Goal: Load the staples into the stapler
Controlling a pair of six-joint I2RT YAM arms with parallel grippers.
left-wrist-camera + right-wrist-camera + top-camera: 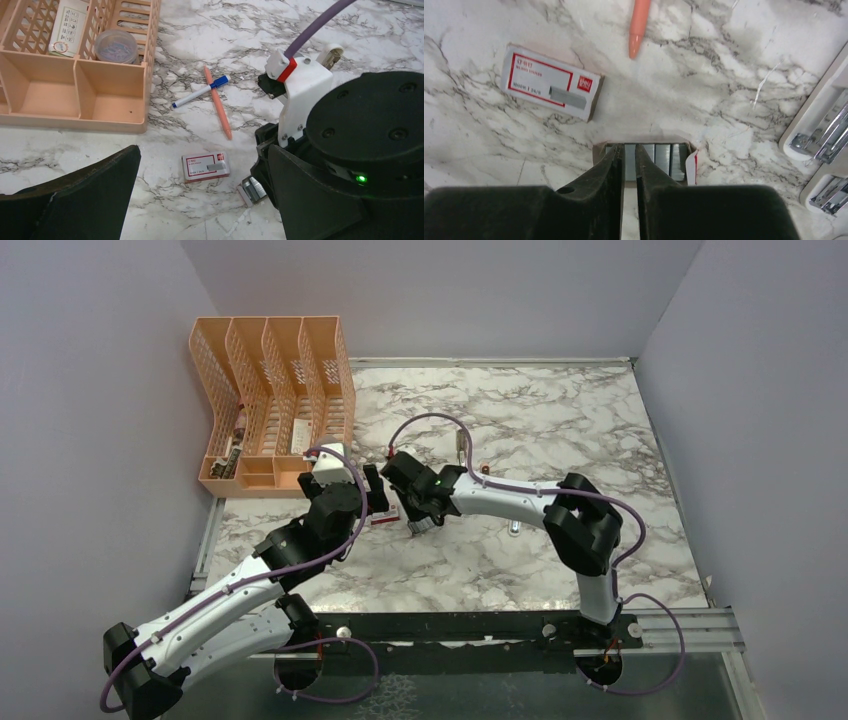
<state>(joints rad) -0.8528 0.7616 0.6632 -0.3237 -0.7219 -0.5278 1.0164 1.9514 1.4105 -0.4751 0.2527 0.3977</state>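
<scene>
The grey staples point(664, 159) lie in strips in an open cardboard tray, which also shows in the left wrist view point(251, 190). My right gripper point(629, 148) reaches into that tray with its fingers drawn close around one strip; it is low over the table in the top view point(413, 526). The red-and-white box sleeve point(551, 82) lies to its left, also seen from the left wrist point(205, 166). The white stapler point(824, 145) lies opened at the right, its silver parts showing. My left gripper point(204, 150) hangs wide open and empty above the sleeve.
An orange pen point(217, 102) and a blue-capped pen point(199, 92) lie crossed beyond the box. A peach desk organizer point(272, 405) with a few items stands at the back left. The right arm's wrist point(370, 130) crowds the left gripper's right side.
</scene>
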